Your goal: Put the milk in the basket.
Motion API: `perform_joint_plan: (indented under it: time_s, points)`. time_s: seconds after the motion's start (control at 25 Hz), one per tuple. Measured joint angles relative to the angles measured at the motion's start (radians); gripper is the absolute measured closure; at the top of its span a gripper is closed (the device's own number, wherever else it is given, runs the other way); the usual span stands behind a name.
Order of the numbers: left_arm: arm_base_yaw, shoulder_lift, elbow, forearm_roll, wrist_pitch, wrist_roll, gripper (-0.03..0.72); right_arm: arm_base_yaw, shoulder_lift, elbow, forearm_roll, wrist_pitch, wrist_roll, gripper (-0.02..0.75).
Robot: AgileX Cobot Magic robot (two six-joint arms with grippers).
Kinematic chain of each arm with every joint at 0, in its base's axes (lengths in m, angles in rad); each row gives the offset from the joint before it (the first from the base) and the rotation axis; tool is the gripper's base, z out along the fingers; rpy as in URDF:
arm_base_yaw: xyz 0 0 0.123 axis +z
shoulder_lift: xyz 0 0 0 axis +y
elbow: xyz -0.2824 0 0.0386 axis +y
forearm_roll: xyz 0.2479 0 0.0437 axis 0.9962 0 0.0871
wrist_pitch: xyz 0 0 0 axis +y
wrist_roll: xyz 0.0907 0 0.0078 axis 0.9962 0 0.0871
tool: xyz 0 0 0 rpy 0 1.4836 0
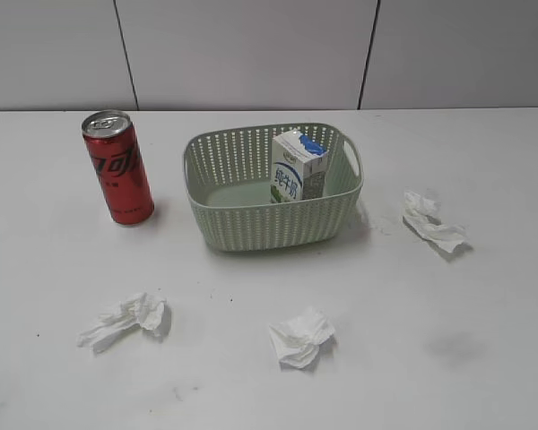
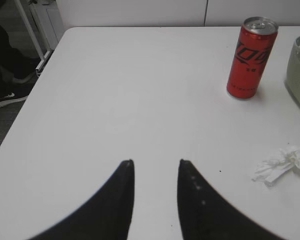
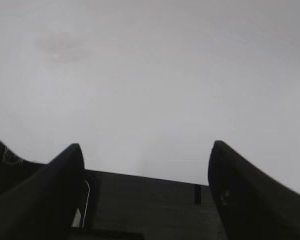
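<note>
milk carton (image 1: 299, 167) upright inside pale green basket (image 1: 269, 219), toward its right end. red can (image 1: 117, 167) left of basket, crumpled tissues (image 1: 301, 338) in front. left gripper (image 2: 156, 162) parted, empty; right gripper (image 3: 146, 146) spread wide, empty.

The left gripper (image 2: 156, 162) hangs well above the table with its dark fingers a narrow gap apart and nothing between them, while the right gripper (image 3: 146, 145) is spread wide and empty.
</note>
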Motion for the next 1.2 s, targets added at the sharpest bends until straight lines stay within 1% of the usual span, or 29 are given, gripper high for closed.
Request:
perform_joint_plan:
  time_s: [0.08,0.16,0.36,0.52,0.68,0.84,1.04,1.2]
  points:
    - [0.0,0.0,0.0,0.0,0.0,0.0,0.467,-0.087,-0.098,0.018,-0.017,-0.004,0.0,0.142]
    - [0.0,0.0,0.0,0.0,0.0,0.0,0.467,-0.143,-0.192,0.023,-0.032,-0.022,0.0,0.142]
    - [0.0,0.0,0.0,0.0,0.0,0.0,0.467,-0.211,-0.436,0.025,-0.03,-0.024,0.0,0.143]
    - [0.0,0.0,0.0,0.0,0.0,0.0,0.467,-0.262,-0.563,0.035,-0.028,-0.021,-0.015,0.143]
    - [0.0,0.0,0.0,0.0,0.0,0.0,0.467,-0.273,-0.598,0.076,0.004,-0.027,-0.027,0.143]
    - [0.0,0.0,0.0,0.0,0.0,0.0,0.467,-0.276,-0.6,0.1,0.03,-0.073,-0.046,0.143]
    - [0.0,0.0,0.0,0.0,0.0,0.0,0.467,-0.276,-0.6,0.105,0.094,-0.088,-0.102,0.143]
    - [0.0,0.0,0.0,0.0,0.0,0.0,0.467,-0.276,-0.6,0.105,0.104,-0.088,-0.108,0.143]
